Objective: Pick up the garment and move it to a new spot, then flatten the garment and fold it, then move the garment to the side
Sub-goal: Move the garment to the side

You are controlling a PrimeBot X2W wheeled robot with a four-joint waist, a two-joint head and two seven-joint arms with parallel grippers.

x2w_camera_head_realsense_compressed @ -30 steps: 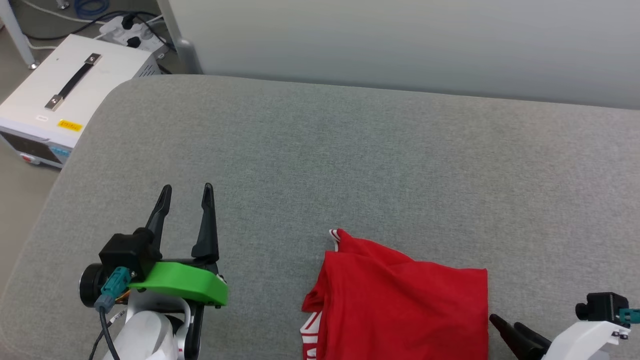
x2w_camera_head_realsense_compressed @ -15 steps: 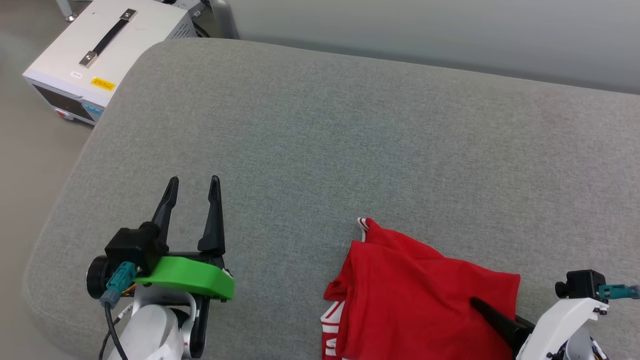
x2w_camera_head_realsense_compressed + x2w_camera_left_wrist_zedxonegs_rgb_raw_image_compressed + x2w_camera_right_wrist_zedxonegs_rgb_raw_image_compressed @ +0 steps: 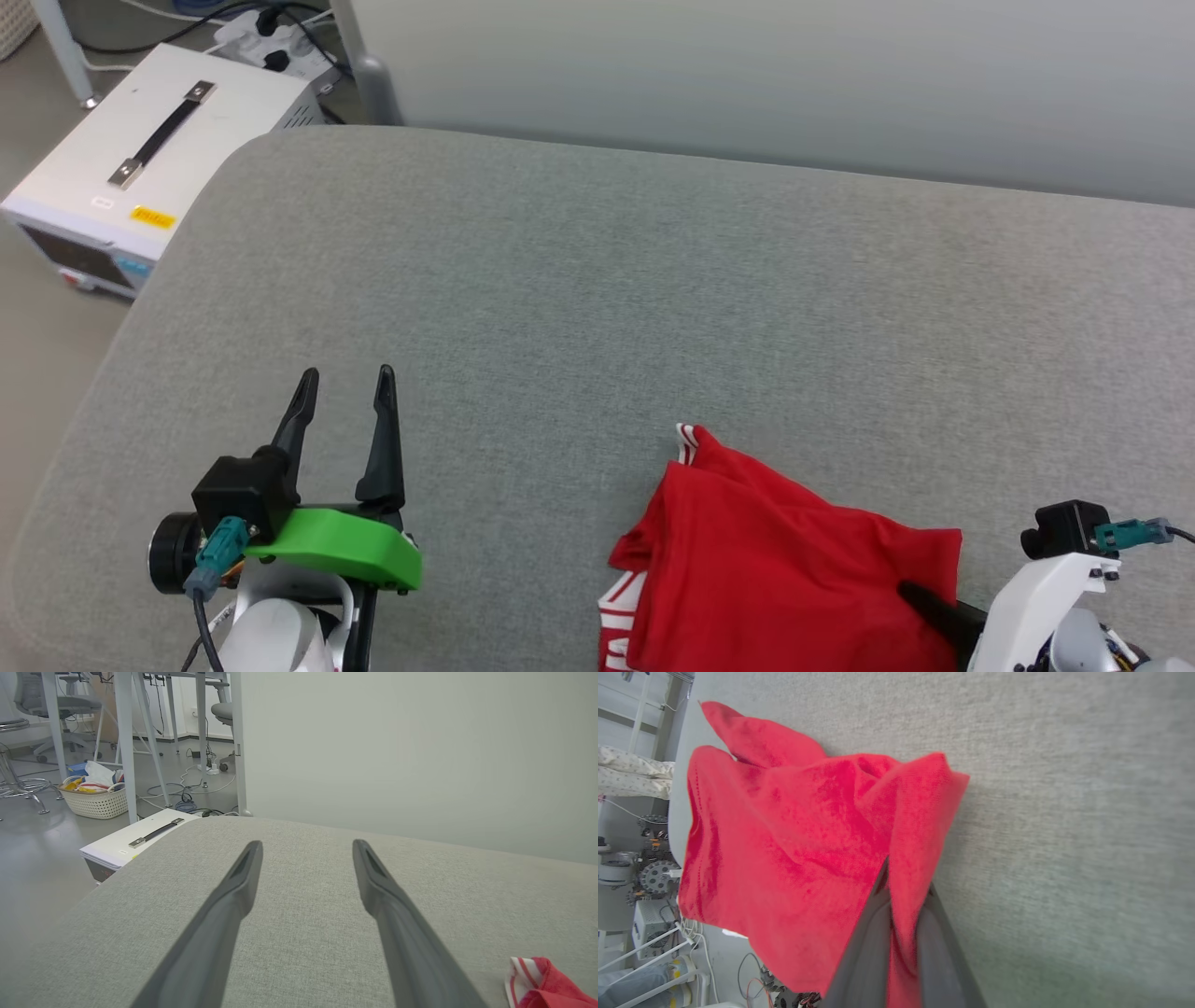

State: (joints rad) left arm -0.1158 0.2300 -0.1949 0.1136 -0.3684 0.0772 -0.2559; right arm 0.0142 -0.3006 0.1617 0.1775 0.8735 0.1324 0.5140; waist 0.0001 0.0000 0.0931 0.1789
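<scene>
At front edge of cushion (image 3: pixel 597 280): garment (image 3: pixel 784 560), pinched by right gripper (image 3: pixel 903 891); left gripper (image 3: pixel 345 392) spread; shallow bite risks slipping

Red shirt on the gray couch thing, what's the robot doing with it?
The robot's right claw is pinched shut on the right edge of the red shirt, which lies folded up on the gray cushion close to the robot. Its left claw is open and holds nothing, off to the left over the cushion. The shirt is folded, not spread flat.
</scene>
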